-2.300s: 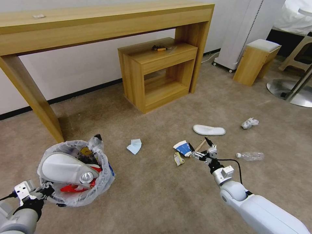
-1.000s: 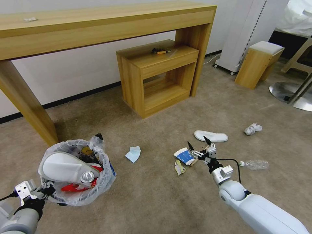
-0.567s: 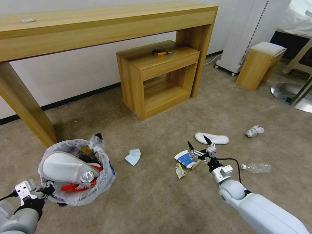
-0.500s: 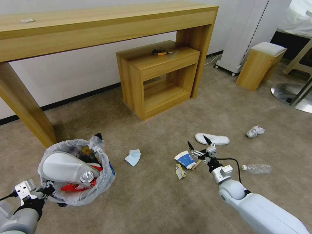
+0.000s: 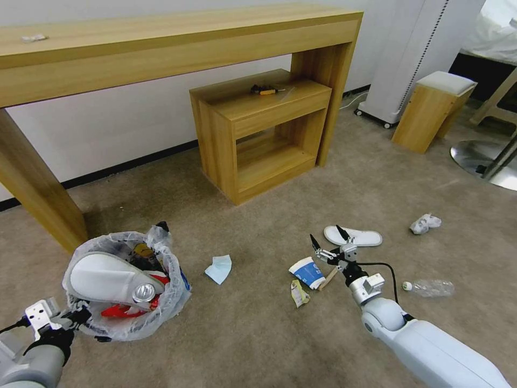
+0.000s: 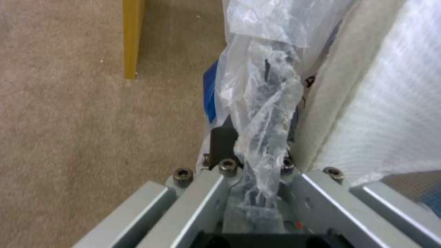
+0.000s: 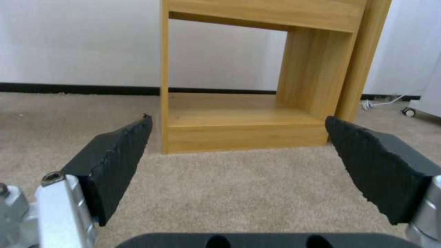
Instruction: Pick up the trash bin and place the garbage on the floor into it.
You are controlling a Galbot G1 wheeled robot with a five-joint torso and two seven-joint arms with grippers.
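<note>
The trash bin (image 5: 126, 293) hangs at about eight o'clock in the head view, the left gripper (image 5: 70, 318) clamped on its rim and crinkly bag (image 6: 262, 113); a white slipper (image 5: 105, 280), a crushed can (image 5: 143, 293) and red wrappers (image 5: 121, 311) already lie inside. The right gripper (image 5: 328, 243) hovers near five o'clock with its jaws spread wide and empty, just above the paper cup (image 5: 307, 272) and the wooden stick (image 5: 328, 278) on the floor (image 5: 258, 334). The cup looks light and easily crushed; a gentle pinch across its open rim seems best. The stick is stiff and thin, so take it mid-length. A small wrapper (image 5: 297, 293), a tissue (image 5: 219, 268), a second slipper (image 5: 355, 236), a clear bottle (image 5: 431, 287) and a white wad (image 5: 425, 223) lie scattered around; the bottle is likely slippery and will roll. The cup's blue label cannot be read.
</note>
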